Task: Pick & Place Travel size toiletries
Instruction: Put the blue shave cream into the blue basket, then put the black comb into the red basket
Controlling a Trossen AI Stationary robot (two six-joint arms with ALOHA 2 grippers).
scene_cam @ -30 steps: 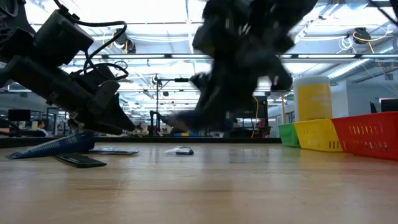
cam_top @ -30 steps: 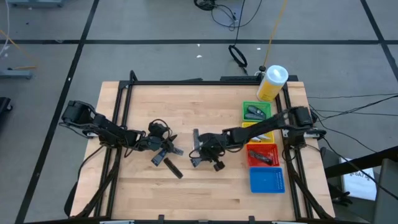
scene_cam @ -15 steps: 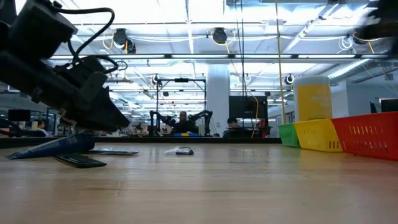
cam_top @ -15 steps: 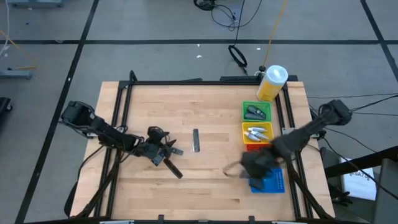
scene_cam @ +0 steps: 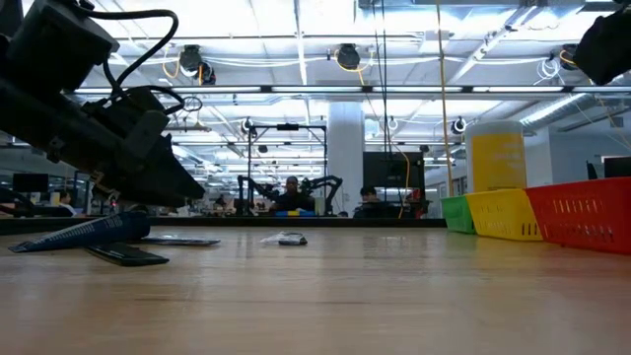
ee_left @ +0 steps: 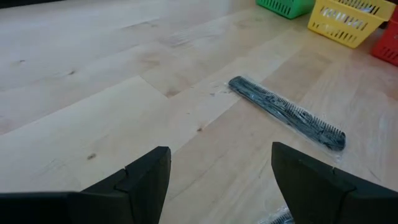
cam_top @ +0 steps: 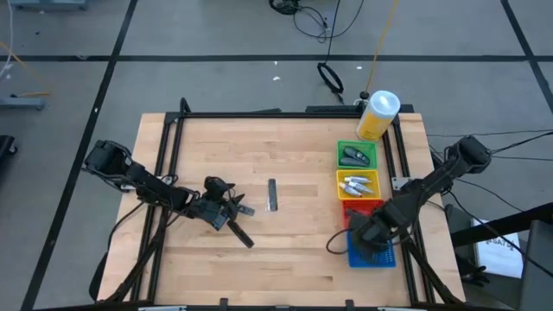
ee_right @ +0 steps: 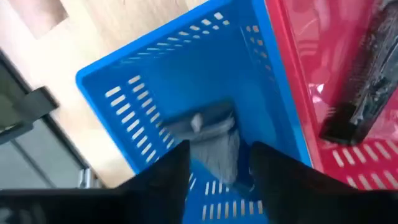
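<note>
My right gripper (cam_top: 370, 240) hangs over the blue tray (cam_top: 384, 256) at the table's near right, opening above a dark grey oblong toiletry piece (ee_right: 210, 138). My left gripper (cam_top: 233, 208) (ee_left: 217, 168) is open and hovers left of centre, touching nothing. A dark comb in a clear wrapper (cam_top: 272, 195) (ee_left: 286, 112) lies flat on the wood beyond it. A dark oblong piece (cam_top: 241, 235) lies flat just near of the left gripper. The green tray (cam_top: 356, 155) holds dark pieces. The yellow tray (cam_top: 357, 184) holds white-silver tubes. My right gripper has just let go of the dark grey piece, coming from above and pointing down into the blue tray. The piece (ee_right: 205, 121) is free below the fingertips. Whether it rests on the tray floor, I cannot tell.
The red tray (ee_right: 292, 74) sits against the blue tray's far side and holds a dark ridged piece (ee_right: 367, 81). A big yellow white-capped bottle (cam_top: 378, 115) stands at the far right corner. Black frame rails run along the table's sides. Bare wood spreads across the middle and the near side.
My right gripper has swung from the middle of the table, beside the comb, toward the right and near edge, and now hangs over the blue tray. The comb has stayed where it was.
</note>
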